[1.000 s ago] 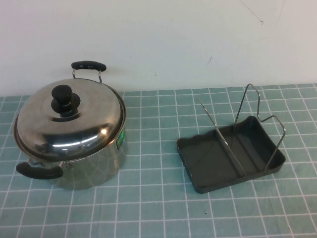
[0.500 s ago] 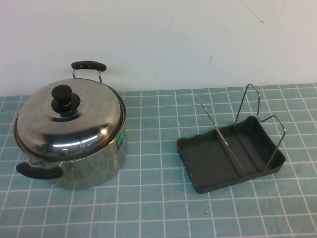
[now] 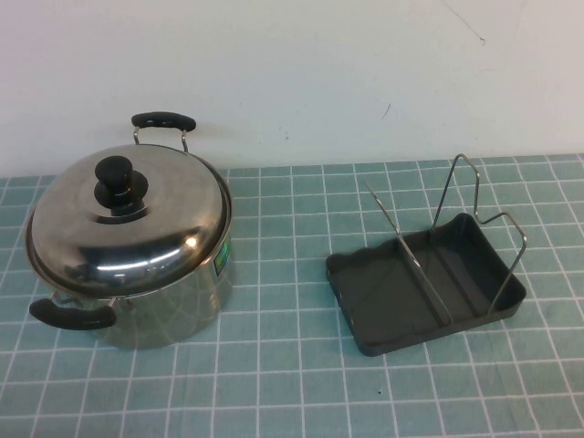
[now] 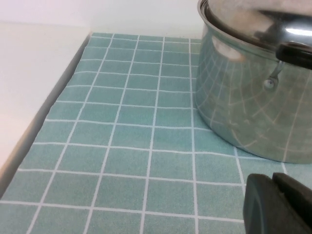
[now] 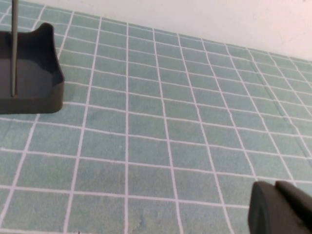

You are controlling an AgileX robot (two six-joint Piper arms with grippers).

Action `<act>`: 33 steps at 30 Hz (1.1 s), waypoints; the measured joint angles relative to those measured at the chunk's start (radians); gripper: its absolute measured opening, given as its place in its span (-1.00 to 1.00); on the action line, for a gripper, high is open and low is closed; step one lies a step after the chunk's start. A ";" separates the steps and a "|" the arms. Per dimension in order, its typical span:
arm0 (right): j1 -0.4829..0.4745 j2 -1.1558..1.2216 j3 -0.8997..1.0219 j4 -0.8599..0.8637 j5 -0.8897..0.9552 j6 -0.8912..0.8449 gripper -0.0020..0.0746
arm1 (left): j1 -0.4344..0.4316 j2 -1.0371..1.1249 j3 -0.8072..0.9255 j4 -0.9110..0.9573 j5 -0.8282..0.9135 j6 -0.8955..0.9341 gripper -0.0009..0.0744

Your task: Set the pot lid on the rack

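No grasp made; the task sits at its first step, the approach.

Nearest, both arms are out of the high view. Left pincer (image 4: 280,204) shows only as a dark tip in its own wrist view, low over the desk (image 3: 274,383) just short of the pot (image 4: 253,107), touching nothing I can see. It is pressed together. Right pincer (image 5: 282,209) is the same story, a dark tip over bare teal grid, with one corner of the rack (image 5: 29,73) well apart from it; again pressed together, and nothing is held.

Mid-desk: the rack (image 3: 429,283) sits to the right, black tray, silver wire supports upright, no load in it.

Further back and left: the pot lid (image 3: 128,219) is seated on the pot (image 3: 173,301), black knob up, well apart from the rack.

Next move, my read: the left arm (closest to the pot) rises over the lid and pinches the knob squarely. The dome is slick, so the knob looks like the only sane grip.
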State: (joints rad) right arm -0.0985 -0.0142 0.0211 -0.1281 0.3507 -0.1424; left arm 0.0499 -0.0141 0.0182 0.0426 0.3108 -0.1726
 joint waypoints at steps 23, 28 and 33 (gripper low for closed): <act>0.000 0.000 0.008 -0.002 -1.217 0.000 -0.95 | 0.000 0.000 0.002 0.065 -0.918 0.003 -0.98; 0.000 0.000 0.008 -0.002 -1.239 0.000 -0.95 | 0.000 0.000 0.002 0.065 -0.963 0.003 -0.98; 0.000 0.000 0.008 0.012 -1.235 0.000 -0.95 | 0.000 0.000 0.002 0.071 -0.955 0.003 -0.98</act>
State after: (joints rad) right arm -0.0985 -0.0142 0.0292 -0.1164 -0.8839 -0.1424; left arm 0.0499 -0.0141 0.0202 0.1138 -0.6443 -0.1693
